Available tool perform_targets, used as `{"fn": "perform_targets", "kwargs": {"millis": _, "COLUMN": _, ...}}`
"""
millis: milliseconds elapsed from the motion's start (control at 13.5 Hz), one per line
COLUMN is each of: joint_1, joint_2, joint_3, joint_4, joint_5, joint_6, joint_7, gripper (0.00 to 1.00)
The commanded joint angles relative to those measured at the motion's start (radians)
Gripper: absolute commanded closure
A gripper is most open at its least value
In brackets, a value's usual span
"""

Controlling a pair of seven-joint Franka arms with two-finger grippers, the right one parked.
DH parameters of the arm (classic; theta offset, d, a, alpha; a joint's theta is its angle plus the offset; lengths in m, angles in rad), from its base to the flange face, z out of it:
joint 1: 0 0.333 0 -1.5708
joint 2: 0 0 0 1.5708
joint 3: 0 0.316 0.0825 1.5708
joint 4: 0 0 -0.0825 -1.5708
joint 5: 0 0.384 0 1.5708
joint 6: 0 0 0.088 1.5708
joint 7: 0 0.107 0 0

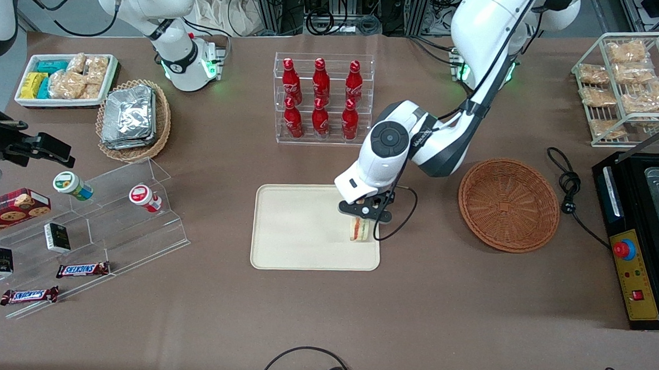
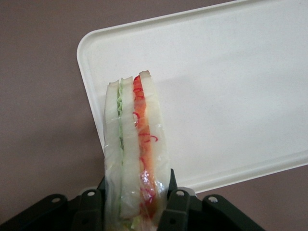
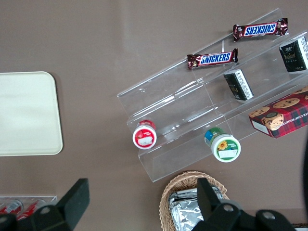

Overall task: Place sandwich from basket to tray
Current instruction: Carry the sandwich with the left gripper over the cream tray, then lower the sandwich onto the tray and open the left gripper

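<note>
A brown worktop [image 1: 323, 318] carries a flat cream-beige rectangular plastic tray [image 1: 294, 233] with rounded corners. The white left arm reaches down over the tray's edge nearest the working arm's end of the worktop. Its black two-finger tool [image 1: 363, 224] is closed around a small triangular sandwich [image 1: 360, 230] of white bread in clear wrap, with green and red filling stripes along its edge. In the wrist view the fingers [image 2: 174, 208] press against both bread faces of the sandwich [image 2: 135, 154], which stands on edge over a corner of the tray [image 2: 231, 96]; whether it touches the tray surface is hard to tell. A round reddish-brown woven wicker basket [image 1: 509, 205] sits near the tray, toward the working arm's end.
</note>
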State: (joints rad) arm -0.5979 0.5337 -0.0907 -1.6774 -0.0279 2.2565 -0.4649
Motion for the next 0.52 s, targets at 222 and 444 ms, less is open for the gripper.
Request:
{"fn": "perform_targets", "kwargs": {"millis": 222, "joint_1": -0.063, "joint_2": 0.068, "joint_3": 0.015, "joint_4": 0.036, "joint_5": 0.006, "joint_6": 0.047, "joint_7": -0.087, "gripper": 0.55}}
{"fn": "perform_targets", "kwargs": {"millis": 444, "joint_1": -0.071, "joint_2": 0.094, "joint_3": 0.019, "joint_4": 0.034, "joint_5": 0.019, "joint_6": 0.089, "joint_7": -0.112, "gripper": 0.55}}
